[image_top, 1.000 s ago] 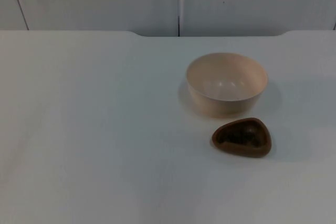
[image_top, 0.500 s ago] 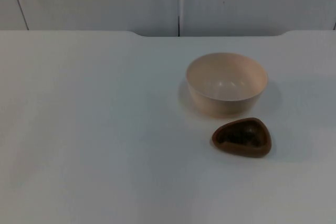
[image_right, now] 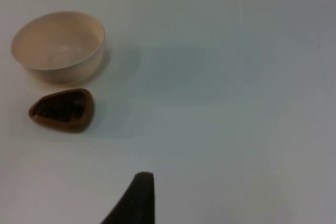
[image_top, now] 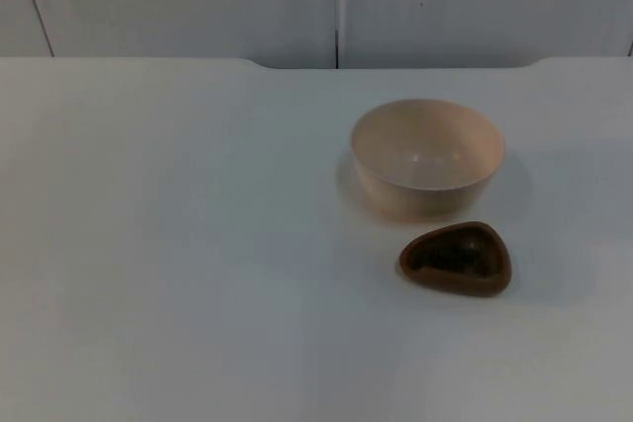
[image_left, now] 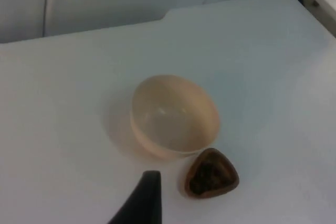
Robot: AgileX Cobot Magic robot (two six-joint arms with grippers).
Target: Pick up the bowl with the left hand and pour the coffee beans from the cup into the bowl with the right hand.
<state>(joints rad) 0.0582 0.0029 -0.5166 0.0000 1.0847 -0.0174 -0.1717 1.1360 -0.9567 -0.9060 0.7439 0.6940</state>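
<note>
Bowl (image_top: pixel 427 156) sits right of center on the table (image_top: pixel 178 244), the cup (image_top: pixel 456 259) of beans just in front of it. Left gripper (image_left: pixel 144 198) hangs closer to the bowl than the right gripper (image_right: pixel 137 198); can't tell whether either claw's open.

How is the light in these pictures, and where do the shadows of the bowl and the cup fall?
Top view: soft, even light; the bowl throws only a faint shadow around its base, the cup a slight one, and small highlights glint inside the bowl. Left wrist view: bluish cast, soft focus, pale shadow beside the bowl. Right wrist view: a weak shadow beside the cup.
</note>
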